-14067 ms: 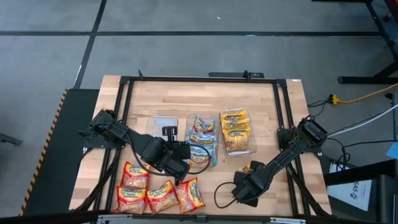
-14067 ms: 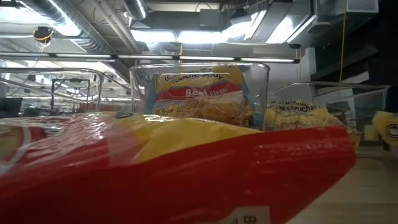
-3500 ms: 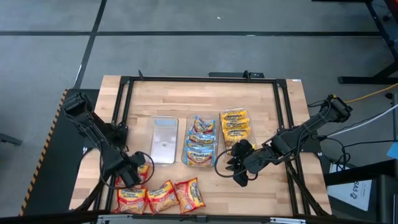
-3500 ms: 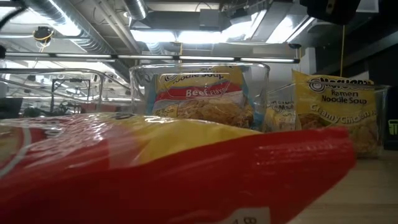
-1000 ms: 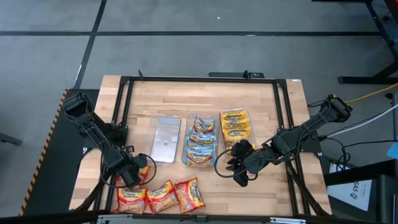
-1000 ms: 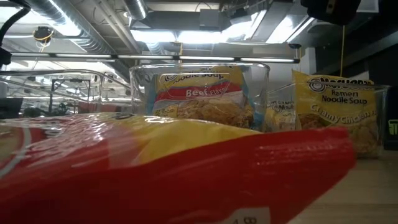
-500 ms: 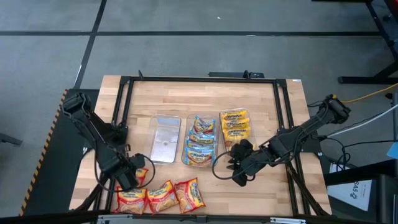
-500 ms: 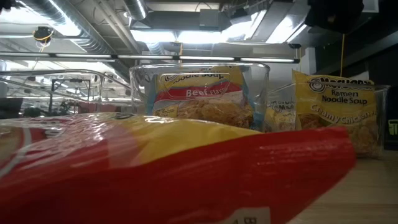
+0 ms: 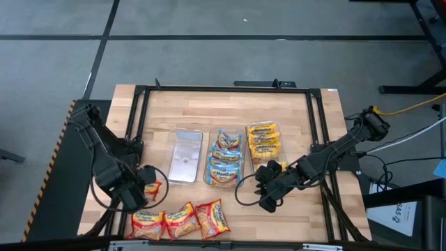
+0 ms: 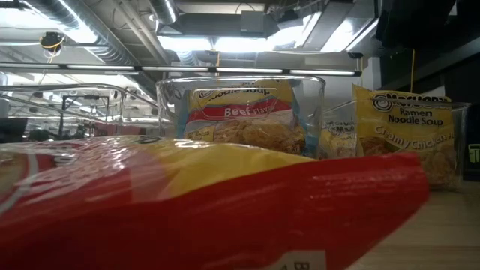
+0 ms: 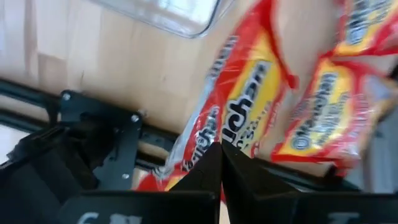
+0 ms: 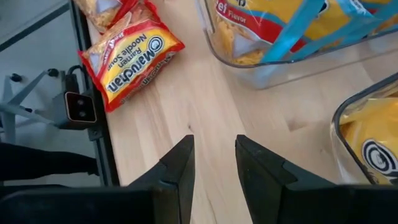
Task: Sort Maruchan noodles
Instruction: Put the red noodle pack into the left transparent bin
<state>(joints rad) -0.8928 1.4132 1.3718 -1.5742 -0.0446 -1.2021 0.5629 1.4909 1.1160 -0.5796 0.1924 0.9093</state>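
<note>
My left gripper (image 9: 137, 189) is shut on one red-orange Maruchan packet (image 9: 152, 187) near the table's left near corner. Three more red-orange packets (image 9: 180, 222) lie flat in a row along the near edge; one of them (image 10: 187, 210) fills the low view. The left clear tub (image 9: 185, 157) is empty. The middle tub (image 9: 226, 159) holds blue-trimmed packets and the right tub (image 9: 265, 146) holds yellow ones. My right gripper (image 9: 267, 192) hovers open over bare wood just near of the right tub. My left gripper pinches the red-orange packet between its two shut fingers at the packet's edge (image 11: 214, 134). The packet (image 11: 239, 93) stands on edge and stretches away from the fingertips over the wood. Whether any part of it touches the table, I cannot tell.
A black frame rail (image 9: 132, 132) runs around the work area and passes close beside my left gripper. Bare wood (image 12: 211, 106) lies between the packet row and the tubs, under my right gripper (image 12: 214, 155). A black cable (image 9: 244, 195) loops beside the right gripper.
My left gripper has moved toward the table's left edge, and has shut on the red-orange packet. My right gripper has shifted slightly away from the near edge and stayed open.
</note>
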